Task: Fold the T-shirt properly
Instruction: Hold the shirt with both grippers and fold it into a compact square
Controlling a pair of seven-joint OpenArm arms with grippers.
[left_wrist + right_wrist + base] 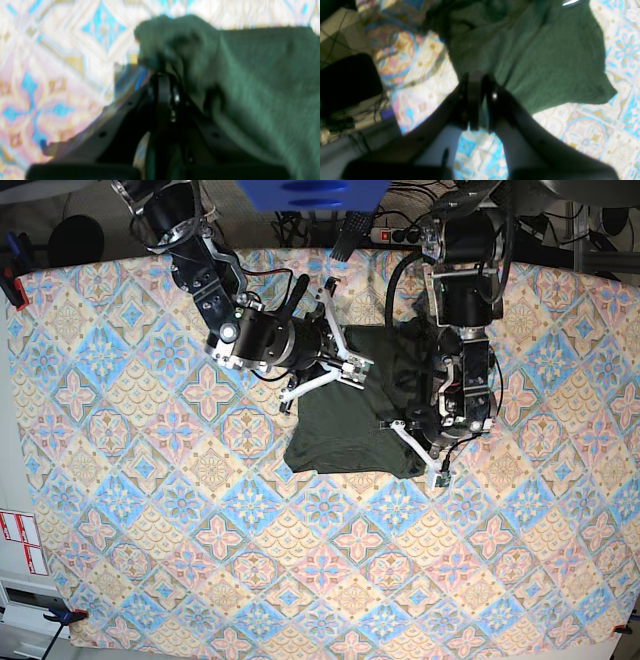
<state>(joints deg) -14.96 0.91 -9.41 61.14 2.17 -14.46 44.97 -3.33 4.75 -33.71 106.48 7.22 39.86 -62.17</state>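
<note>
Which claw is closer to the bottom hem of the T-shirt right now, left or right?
Left. The left claw sits at the T-shirt's lower corner, by the hem, shut on the cloth. The right claw hovers above the fabric higher up, near the upper edge.

Colours on the table
T-shirt [345, 425] dark olive-green, plain, no print; tablecloth [200, 560] w/ blue, pink, cream & tan diamond-floral tile pattern; arms black w/ white bits.

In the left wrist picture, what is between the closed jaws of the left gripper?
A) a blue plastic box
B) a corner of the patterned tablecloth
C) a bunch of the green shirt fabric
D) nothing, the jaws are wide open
C: the left gripper is shut, with a bunch of the T-shirt gathered at its tip.
</note>
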